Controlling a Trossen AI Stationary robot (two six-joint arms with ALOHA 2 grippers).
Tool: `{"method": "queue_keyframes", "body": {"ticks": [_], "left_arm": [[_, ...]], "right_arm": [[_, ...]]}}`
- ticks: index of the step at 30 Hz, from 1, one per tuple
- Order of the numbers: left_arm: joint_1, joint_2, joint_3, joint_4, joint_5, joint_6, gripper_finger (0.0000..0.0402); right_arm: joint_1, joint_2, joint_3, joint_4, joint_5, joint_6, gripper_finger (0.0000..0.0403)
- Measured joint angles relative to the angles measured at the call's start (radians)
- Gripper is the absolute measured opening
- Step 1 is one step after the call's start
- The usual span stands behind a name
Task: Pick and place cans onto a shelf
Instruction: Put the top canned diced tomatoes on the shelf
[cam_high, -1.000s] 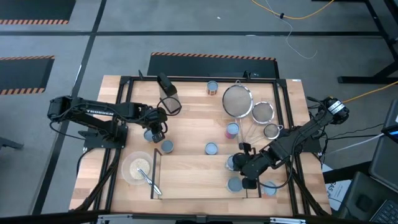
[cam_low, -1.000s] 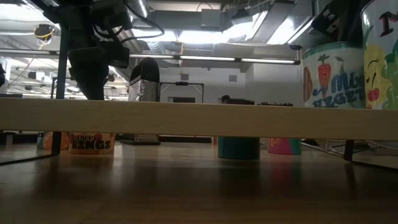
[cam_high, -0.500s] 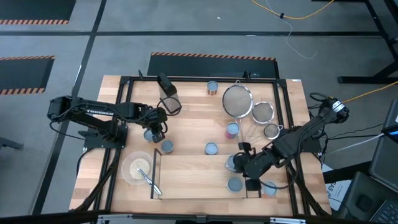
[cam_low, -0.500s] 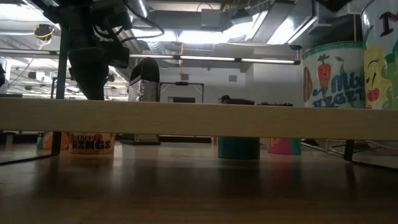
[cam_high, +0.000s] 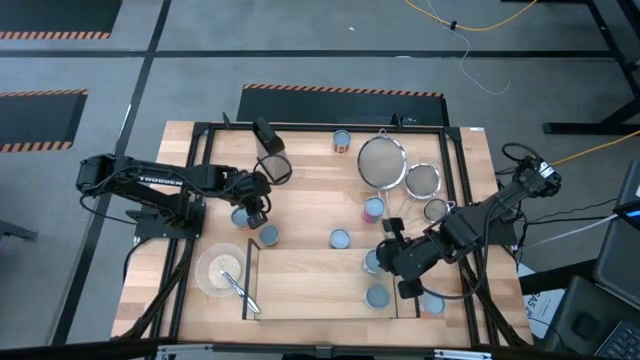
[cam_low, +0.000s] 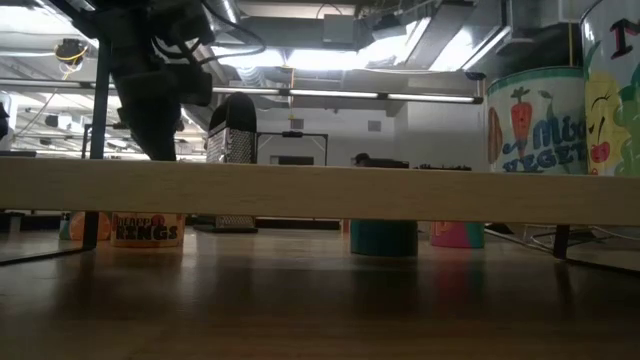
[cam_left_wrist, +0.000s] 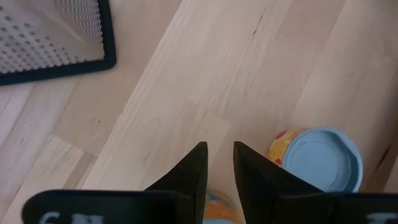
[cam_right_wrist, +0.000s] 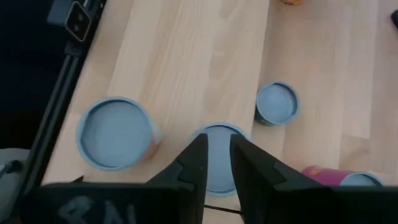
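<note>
Jaws nearly shut and empty on both arms. My right gripper (cam_right_wrist: 215, 163) hangs just over a blue-topped tin can (cam_right_wrist: 217, 155) on the low light-wood shelf (cam_high: 310, 275); my left gripper (cam_left_wrist: 219, 168) hovers beside a yellow-sided can (cam_left_wrist: 317, 160) on the table (cam_high: 310, 160). Descending like this, I'd risk jabbing lids and toppling cans.

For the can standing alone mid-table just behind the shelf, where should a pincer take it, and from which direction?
Grip that can across its round side wall, coming straight down from above. It stands upright with its flat top up and bare table all around, so fingers could drop on opposite sides. The shelf in front makes a low, level approach awkward.
</note>
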Motion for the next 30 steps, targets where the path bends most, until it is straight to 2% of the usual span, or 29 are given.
{"method": "queue_keyframes", "body": {"ticks": [17, 23, 27, 30], "left_arm": [[0.000, 0.000, 0.000, 0.127, 0.000, 0.001, 0.0070], [0.000, 0.000, 0.000, 0.158, 0.000, 0.002, 0.0070], [0.000, 0.000, 0.000, 0.167, 0.000, 0.002, 0.0070], [0.000, 0.000, 0.000, 0.172, 0.000, 0.002, 0.0070]], "right_arm": [[-0.079, 0.000, 0.000, 0.003, 0.029, 0.031, 0.0077], [-0.159, 0.000, 0.000, 0.005, 0.037, -0.005, 0.0127], [-0.238, 0.000, -0.001, 0.043, 0.107, -0.103, 0.0170], [-0.321, 0.000, -0.001, 0.107, 0.153, -0.199, 0.0187]]}}
